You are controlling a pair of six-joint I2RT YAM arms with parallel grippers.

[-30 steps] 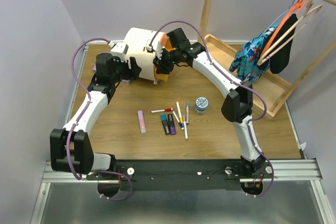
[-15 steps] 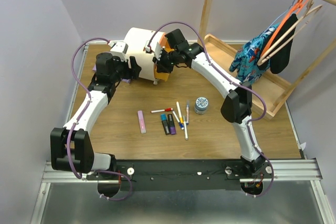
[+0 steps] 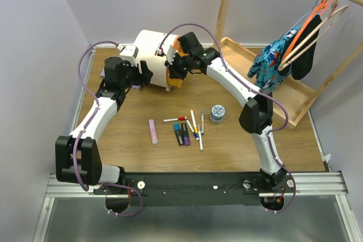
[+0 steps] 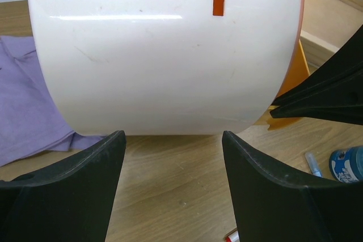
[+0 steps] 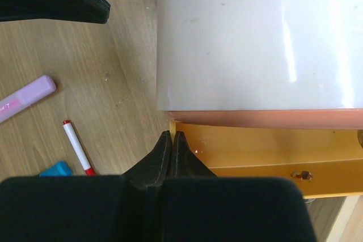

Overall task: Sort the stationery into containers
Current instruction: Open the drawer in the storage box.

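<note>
Both sides of your white chest are manned: the left gripper spread beside it, the right gripper pressed together at its orange drawer, pens loose on the counter.

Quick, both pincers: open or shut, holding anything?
Left pincer: open, empty, facing the white chest.
Right pincer: shut at the orange drawer edge, which is pinched between its tips.
</note>
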